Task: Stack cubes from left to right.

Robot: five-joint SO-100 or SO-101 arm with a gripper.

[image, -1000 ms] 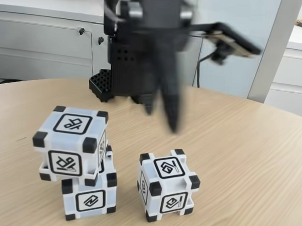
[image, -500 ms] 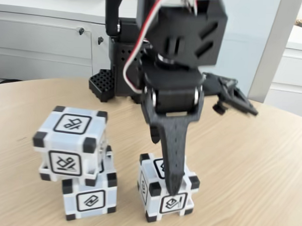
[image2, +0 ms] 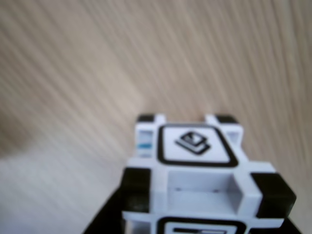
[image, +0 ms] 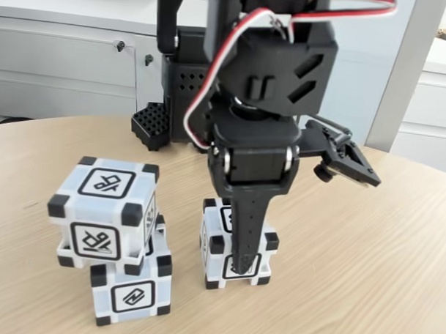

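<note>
Two cubes stand stacked at the left of the fixed view. The upper cube (image: 104, 207) sits askew on the lower cube (image: 130, 296), overhanging it to the left. A third cube (image: 215, 249) rests alone on the table to their right. My gripper (image: 237, 252) reaches down over this cube. Its front finger (image: 243, 226) lies flat against the cube's near face, and the other finger is hidden behind the cube. In the wrist view the cube (image2: 195, 146) sits close at the bottom centre, with a dark finger (image2: 105, 225) at its lower left corner.
The round wooden table (image: 366, 253) has bare surface to the right of the gripper and in front of it. The arm's black base (image: 162, 124) stands at the back edge. Grey cabinets (image: 65, 59) line the wall behind.
The gripper came down from above the table onto the single cube. That cube has slid back a little and turned square to the fingers. The stacked pair has not moved.
</note>
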